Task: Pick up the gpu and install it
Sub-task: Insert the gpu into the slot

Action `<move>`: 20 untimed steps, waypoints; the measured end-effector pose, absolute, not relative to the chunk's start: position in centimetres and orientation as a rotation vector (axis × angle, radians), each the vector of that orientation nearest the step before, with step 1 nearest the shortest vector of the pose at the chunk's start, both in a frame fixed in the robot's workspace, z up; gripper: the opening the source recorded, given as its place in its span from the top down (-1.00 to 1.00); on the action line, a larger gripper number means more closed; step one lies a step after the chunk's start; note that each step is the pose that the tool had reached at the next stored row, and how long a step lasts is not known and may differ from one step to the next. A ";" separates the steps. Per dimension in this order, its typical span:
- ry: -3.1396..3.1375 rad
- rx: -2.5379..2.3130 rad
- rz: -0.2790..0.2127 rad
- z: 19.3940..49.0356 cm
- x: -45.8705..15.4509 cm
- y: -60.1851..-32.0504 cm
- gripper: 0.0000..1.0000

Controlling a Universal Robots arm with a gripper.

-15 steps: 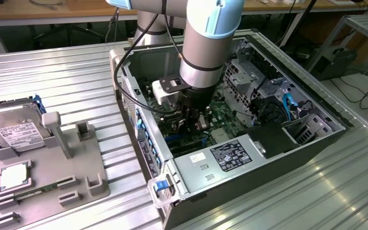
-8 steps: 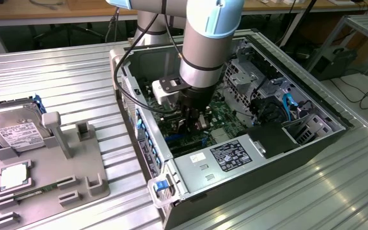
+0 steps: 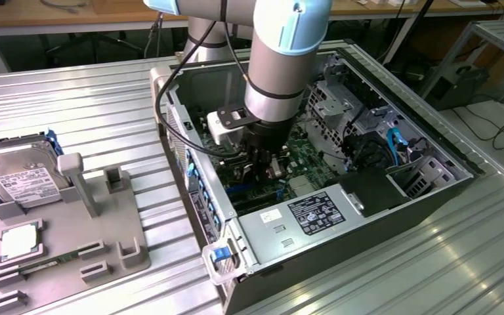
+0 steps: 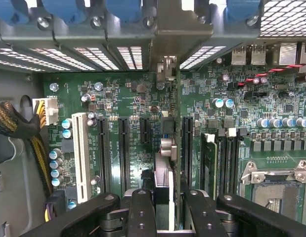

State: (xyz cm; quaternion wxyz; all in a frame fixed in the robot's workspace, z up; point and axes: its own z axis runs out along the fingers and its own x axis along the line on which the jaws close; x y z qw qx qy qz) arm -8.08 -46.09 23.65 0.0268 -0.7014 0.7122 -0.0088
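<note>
Basically, a ribbed metal table (image 3: 103,98) is carrying an open computer case (image 3: 322,216) and a grey plastic tray (image 3: 103,223) holding a silver hard drive (image 3: 20,177); desks are showing behind. Inside the case, the gripper (image 4: 163,207) is holding the gpu (image 4: 167,143), a thin dark card seen edge-on, fingers (image 4: 142,212) narrowed on it, over the green motherboard (image 4: 123,98) and its long black slots (image 4: 124,148).
</note>
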 end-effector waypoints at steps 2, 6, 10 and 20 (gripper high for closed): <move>2.200 -2.166 -0.026 23.5 -8.1 -46.1 0.44; 2.200 -2.166 -0.026 23.2 -8.1 -46.1 0.44; 2.200 -2.166 -0.026 22.8 -8.1 -46.1 0.44; 2.200 -2.166 -0.026 22.2 -8.1 -46.1 0.44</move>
